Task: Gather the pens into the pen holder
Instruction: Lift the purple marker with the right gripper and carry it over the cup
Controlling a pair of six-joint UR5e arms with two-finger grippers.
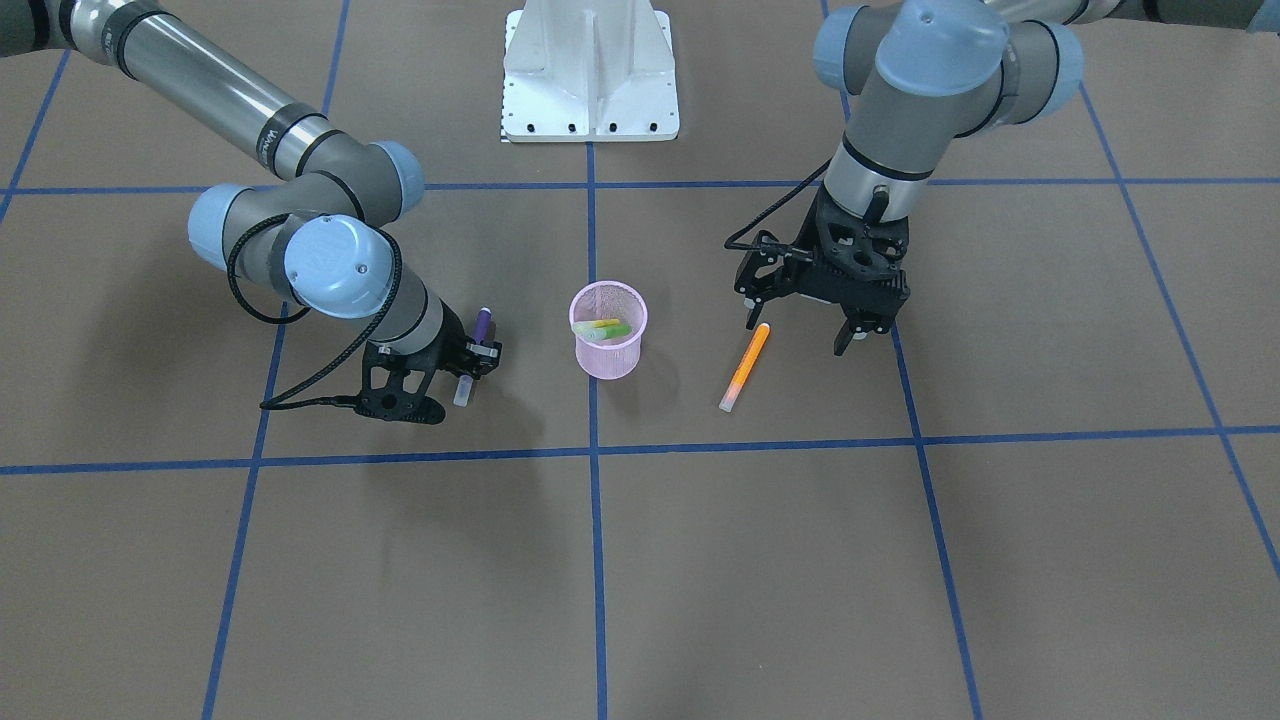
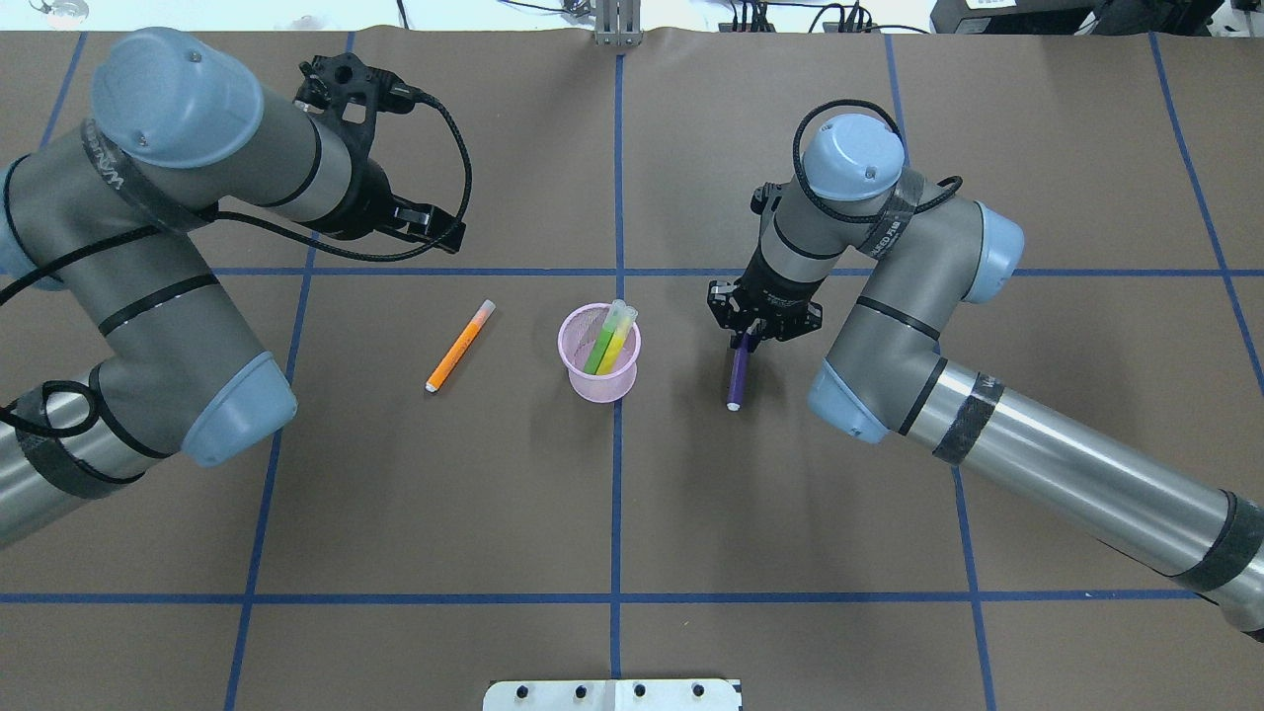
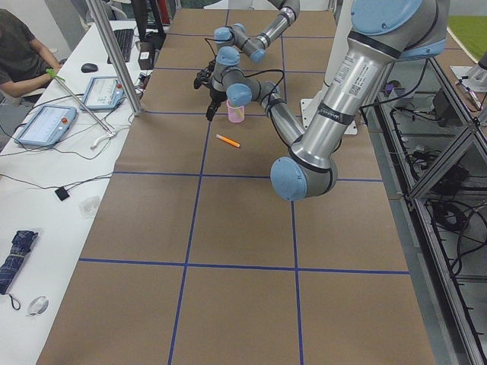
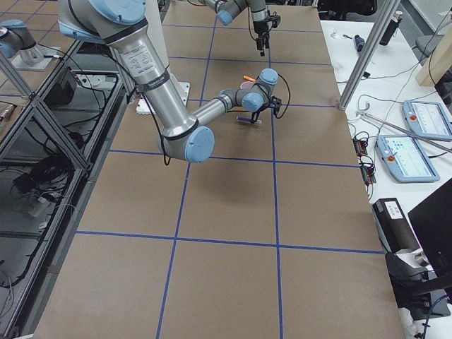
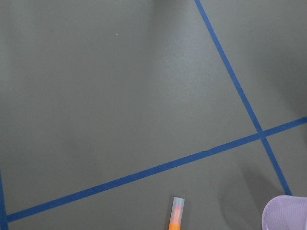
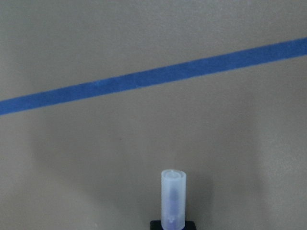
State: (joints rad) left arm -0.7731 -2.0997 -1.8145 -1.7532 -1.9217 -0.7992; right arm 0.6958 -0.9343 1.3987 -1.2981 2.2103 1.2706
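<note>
The pink mesh pen holder (image 1: 608,350) (image 2: 599,360) stands upright at the table's middle, with the green pen (image 2: 596,351) and the yellow pen (image 2: 618,341) leaning inside it. The orange pen (image 1: 745,367) (image 2: 459,346) lies flat on the table. My left gripper (image 1: 800,330) (image 2: 439,227) hangs open and empty high above the table. The left wrist view shows only that pen's cap (image 5: 176,213) and the holder's rim (image 5: 288,213). My right gripper (image 1: 478,352) (image 2: 755,331) is shut on the purple pen (image 1: 483,325) (image 2: 738,377) (image 6: 172,199), low over the table beside the holder.
The white robot base plate (image 1: 590,70) (image 2: 612,694) sits at the robot's edge of the table. Blue tape lines (image 1: 592,450) divide the brown table into squares. An operator's bench with tablets (image 3: 46,122) runs along the far side.
</note>
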